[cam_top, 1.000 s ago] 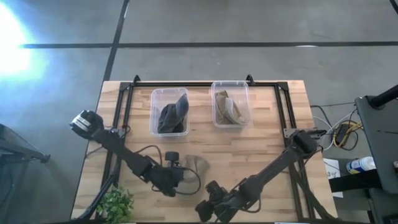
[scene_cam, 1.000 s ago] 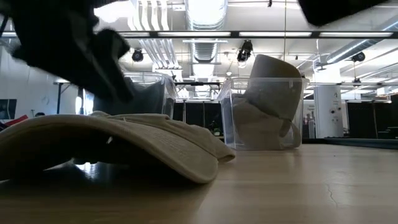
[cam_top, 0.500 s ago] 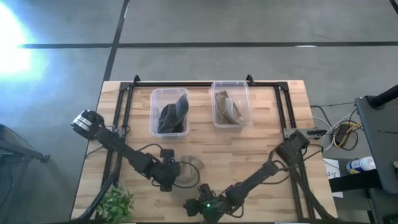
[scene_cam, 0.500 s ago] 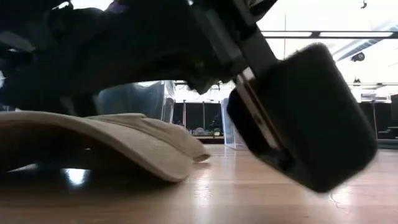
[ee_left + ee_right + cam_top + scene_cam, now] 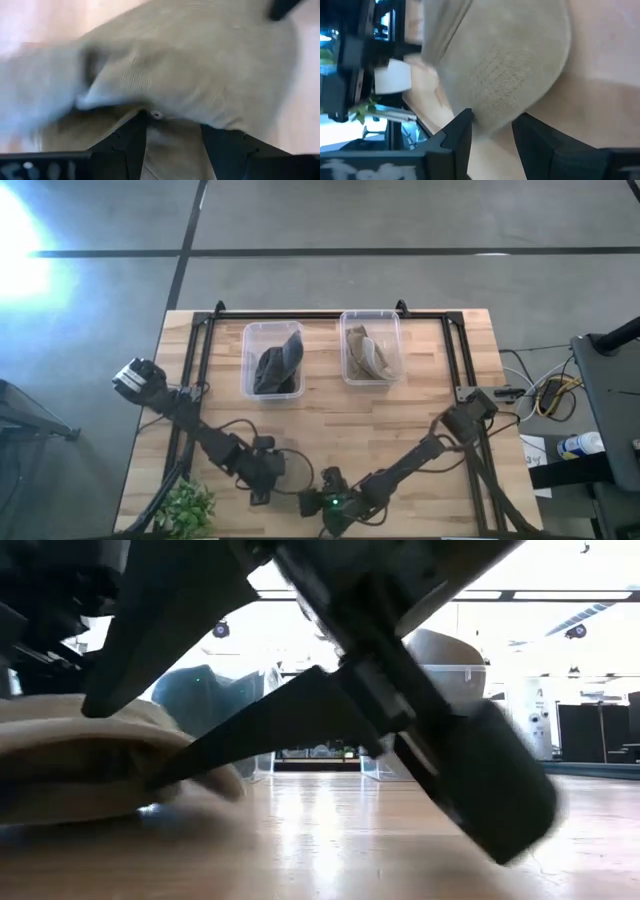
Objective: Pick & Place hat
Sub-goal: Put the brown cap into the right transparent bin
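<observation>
Gripping: both tools meet at the tan hat [image 5: 200, 65] near the middle of the surface's front edge.
Hat: tan ribbed cloth lying on the wooden surface [image 5: 420, 410]; in the high view both tools cover it almost entirely.
Left tool [image 5: 268, 467]: low over the front edge, left of centre; in its wrist view its two dark fingers [image 5: 131, 137] stand apart with the hat's cloth and a small metal button between them, so the jaws are spread around the cloth and not pressed together.
Right tool [image 5: 322, 502]: at the front edge just right of the left tool, almost touching it; a small green light shows on its wrist.
Right tool fingers [image 5: 462, 132]: spread apart, with the curved edge of the hat's brim lying in the gap between them; whether they pinch it cannot be told.
Low view: a dark finger tip rests against the hat [image 5: 90, 765] at the left of the picture, and a large dark block of one arm fills the foreground.
Left bin [image 5: 272, 330]: clear plastic, at the back edge left of centre, holding a dark hat [image 5: 279, 367].
Right bin [image 5: 371, 320]: clear plastic, at the back edge just right of the first, holding a beige hat [image 5: 372, 355].
Plant [image 5: 186, 506]: small and green, at the front-left corner of the surface.
Frame [image 5: 330, 313]: black rails along the back edge and down both sides.
</observation>
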### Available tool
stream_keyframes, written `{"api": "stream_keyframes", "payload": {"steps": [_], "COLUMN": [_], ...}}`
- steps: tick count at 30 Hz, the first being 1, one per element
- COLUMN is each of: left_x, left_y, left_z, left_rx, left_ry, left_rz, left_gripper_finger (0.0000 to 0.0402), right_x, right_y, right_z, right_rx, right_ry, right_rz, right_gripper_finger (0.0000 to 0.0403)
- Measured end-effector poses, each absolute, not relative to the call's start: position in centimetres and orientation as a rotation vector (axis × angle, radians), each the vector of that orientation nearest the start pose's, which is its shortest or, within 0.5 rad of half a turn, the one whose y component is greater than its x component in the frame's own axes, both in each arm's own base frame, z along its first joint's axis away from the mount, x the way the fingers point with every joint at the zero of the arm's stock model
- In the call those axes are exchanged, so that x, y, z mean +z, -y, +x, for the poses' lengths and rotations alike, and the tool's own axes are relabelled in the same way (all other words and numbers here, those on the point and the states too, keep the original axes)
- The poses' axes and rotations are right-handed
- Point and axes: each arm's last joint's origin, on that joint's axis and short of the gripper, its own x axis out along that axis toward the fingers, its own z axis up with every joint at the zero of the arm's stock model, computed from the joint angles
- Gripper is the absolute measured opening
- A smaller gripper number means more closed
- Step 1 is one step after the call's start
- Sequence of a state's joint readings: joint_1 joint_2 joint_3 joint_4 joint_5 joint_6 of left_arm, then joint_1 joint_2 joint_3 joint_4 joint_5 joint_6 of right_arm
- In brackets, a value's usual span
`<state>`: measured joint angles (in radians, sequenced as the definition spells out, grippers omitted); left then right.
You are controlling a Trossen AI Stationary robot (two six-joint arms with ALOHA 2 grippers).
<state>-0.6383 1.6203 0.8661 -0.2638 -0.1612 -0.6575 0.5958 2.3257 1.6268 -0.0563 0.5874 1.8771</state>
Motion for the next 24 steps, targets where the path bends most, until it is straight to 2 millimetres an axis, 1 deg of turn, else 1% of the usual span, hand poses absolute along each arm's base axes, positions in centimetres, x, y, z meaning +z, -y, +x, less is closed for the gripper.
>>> {"api": "stream_keyframes", "payload": {"steps": [3,8,12,15,18,20,21,24], "left_x": [16.4,16.8,17.3,18.3,19.1,20.0,20.7,22.7], "left_y": [18.1,18.4,18.7,18.9,19.1,19.3,19.4,19.2], "left_z": [24.6,24.8,25.1,25.8,26.0,26.2,26.3,26.3], "left_rx": [-0.127,-0.142,-0.151,-0.149,-0.164,-0.178,-0.185,-0.172], "left_ry": [-1.025,-1.011,-0.989,-0.926,-0.902,-0.876,-0.857,-0.803], "left_rz": [-0.21,-0.221,-0.226,-0.241,-0.224,-0.215,-0.219,-0.227], "left_gripper_finger": [0.0183,0.0184,0.0183,0.0184,0.0184,0.0184,0.0184,0.0184], "right_x": [12.1,12.6,13.8,15.5,16.9,17.8,18.5,20.8], "right_y": [-25.8,-25.3,-24.9,-24.6,-24.2,-23.9,-23.8,-23.2], "right_z": [42.2,42.5,42.6,42.4,41.8,41.2,40.9,39.7], "right_rx": [-0.549,-0.544,-0.512,-0.485,-0.495,-0.502,-0.497,-0.48], "right_ry": [-0.395,-0.386,-0.384,-0.391,-0.432,-0.47,-0.487,-0.553], "right_rz": [1.379,1.358,1.298,1.254,1.173,1.116,1.093,1.033], "right_gripper_finger": [0.0135,0.0135,0.0131,0.0107,0.0063,0.0029,0.002,0.0016]}}
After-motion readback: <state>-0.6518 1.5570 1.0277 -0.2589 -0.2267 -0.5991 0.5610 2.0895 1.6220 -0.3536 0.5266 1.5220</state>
